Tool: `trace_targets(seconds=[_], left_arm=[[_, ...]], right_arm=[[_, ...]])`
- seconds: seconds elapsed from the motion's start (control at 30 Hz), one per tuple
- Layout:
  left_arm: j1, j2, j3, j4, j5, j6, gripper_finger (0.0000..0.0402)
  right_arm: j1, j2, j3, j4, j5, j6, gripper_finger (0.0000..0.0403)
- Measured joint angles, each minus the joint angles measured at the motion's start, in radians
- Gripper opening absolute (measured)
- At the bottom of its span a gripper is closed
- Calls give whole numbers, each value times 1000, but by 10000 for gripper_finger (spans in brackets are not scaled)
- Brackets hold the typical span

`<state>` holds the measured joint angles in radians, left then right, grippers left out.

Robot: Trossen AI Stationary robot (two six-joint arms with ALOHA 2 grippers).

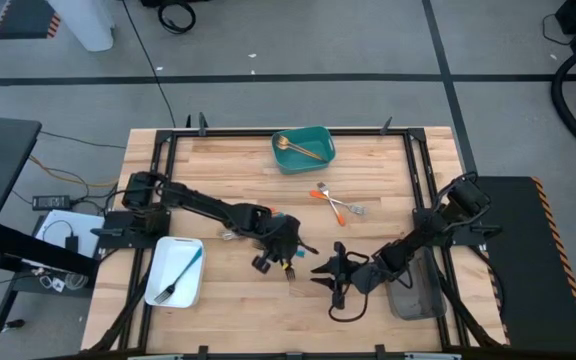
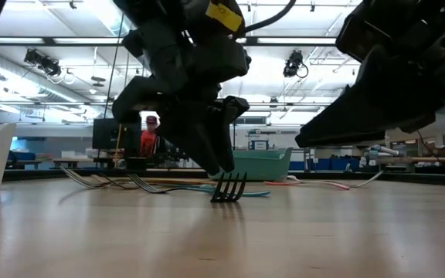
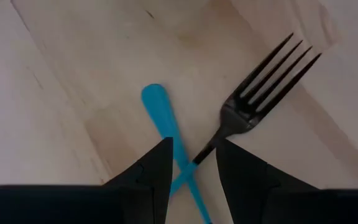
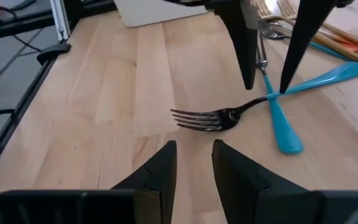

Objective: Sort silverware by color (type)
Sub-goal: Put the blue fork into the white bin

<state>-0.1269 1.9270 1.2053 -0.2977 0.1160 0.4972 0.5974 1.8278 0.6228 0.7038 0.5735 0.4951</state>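
Observation:
A blue-handled fork with a dark head (image 3: 253, 106) (image 4: 210, 117) lies flat on the wooden table. Its handle crosses a second blue-handled piece (image 3: 157, 106) (image 4: 281, 130), also a fork. My left gripper (image 3: 193, 146) (image 1: 290, 258) points down over that crossing. It is open, with one finger on each side of the fork's neck. My right gripper (image 4: 195, 148) (image 1: 320, 275) is open and empty. It hovers low, a little to the right of the fork, pointing at its tines. In the low view the fork's tines (image 2: 230, 188) show below the left fingers. My left gripper comes from above with its fingers (image 4: 283, 87) straddling the fork's neck (image 3: 207, 151), just by the crossing of the two blue handles. I cannot tell whether a fingertip touches the handle. Both pieces lie flat on the table.
The teal tray (image 1: 318, 140) at the far side holds gold pieces. The white tray (image 1: 190, 290) at near left holds a blue-handled fork. A grey tray (image 1: 413, 297) lies under my right arm. Orange-handled pieces (image 1: 336, 202) lie mid-table. More silverware (image 4: 328, 28) lies beyond the left gripper.

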Motion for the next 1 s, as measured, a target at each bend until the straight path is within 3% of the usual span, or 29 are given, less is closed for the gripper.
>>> trace_targets(seconds=[0.17, 0.57, 1.0], left_arm=[[23, 22, -2, -4, 74, 48, 133], [21, 57, 0, -5, 81, 151, 128], [22, 67, 1, -30, 91, 152, 57]], right_arm=[[10, 0, 0, 3, 10, 9, 110], [12, 0, 0, -4, 10, 43, 110], [12, 0, 0, -10, 10, 47, 110]])
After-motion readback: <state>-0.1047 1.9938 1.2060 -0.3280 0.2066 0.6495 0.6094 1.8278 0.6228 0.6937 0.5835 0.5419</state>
